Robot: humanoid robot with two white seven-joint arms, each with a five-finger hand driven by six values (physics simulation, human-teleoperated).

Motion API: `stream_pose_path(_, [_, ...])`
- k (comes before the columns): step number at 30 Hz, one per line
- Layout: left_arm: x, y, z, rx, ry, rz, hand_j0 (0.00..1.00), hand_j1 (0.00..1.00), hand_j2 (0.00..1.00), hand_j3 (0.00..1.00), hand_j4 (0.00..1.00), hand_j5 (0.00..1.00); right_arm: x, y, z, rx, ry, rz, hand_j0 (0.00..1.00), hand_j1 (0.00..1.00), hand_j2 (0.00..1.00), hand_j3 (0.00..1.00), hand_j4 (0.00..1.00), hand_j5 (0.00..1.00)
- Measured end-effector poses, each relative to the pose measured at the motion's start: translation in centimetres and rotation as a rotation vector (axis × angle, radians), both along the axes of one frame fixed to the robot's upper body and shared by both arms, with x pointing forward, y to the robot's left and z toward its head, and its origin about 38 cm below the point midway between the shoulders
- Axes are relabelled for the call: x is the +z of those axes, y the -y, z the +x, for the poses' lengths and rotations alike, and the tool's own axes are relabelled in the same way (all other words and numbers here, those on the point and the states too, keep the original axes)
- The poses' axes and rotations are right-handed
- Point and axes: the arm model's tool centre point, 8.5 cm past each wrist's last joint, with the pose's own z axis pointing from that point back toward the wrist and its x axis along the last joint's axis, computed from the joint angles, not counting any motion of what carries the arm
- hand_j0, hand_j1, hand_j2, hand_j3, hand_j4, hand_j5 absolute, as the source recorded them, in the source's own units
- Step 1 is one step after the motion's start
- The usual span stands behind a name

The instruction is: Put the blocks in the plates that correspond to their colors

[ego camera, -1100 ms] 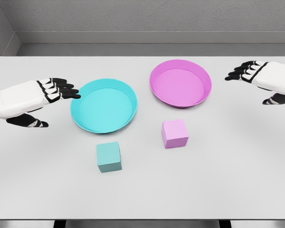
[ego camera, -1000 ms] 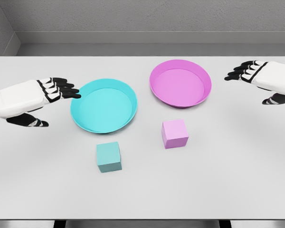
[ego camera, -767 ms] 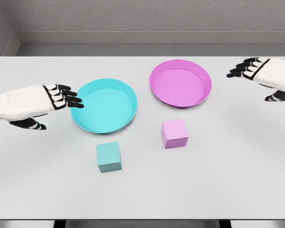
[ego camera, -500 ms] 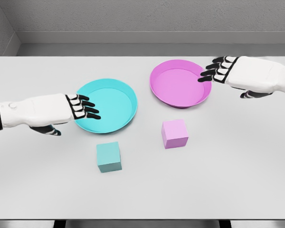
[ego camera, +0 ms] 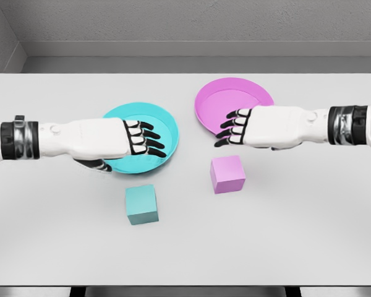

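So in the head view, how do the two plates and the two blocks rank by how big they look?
1. Cyan plate and pink plate: largest. They look much alike, and hands cover part of each, so I won't rank them.
2. Pink block and cyan block: smallest, and too close in size to separate.

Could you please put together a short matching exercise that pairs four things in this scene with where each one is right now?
Things:
1. teal block
2. pink block
3. left hand
4. right hand

Places:
A. over the pink plate, fingers spread
B. on the table, in front of the teal plate
C. over the teal plate, fingers spread
D. on the table, in front of the pink plate

Pairs: 1-B, 2-D, 3-C, 4-A
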Motion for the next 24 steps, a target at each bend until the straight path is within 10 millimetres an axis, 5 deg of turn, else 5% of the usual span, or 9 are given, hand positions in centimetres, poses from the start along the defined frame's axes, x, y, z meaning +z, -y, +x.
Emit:
stream_pose_path(8, [-2.9, 0.1, -1.2, -0.023, -0.079, 0.047, 1.00, 1.00, 1.00, 1.00, 1.00, 1.00, -0.9, -1.8, -0.2, 0.048, -0.018, -0.014, 1.00, 1.00, 1.00, 1.00, 1.00, 1.00])
stream_pose_path(24, [-5.1, 1.4, -2.3, -0.067, -0.139, 0.074, 1.00, 1.00, 1.00, 1.00, 1.00, 1.00, -5.6, -4.7, -1.6, 0.126, -0.035, -0.124, 1.00, 1.00, 1.00, 1.00, 1.00, 1.00])
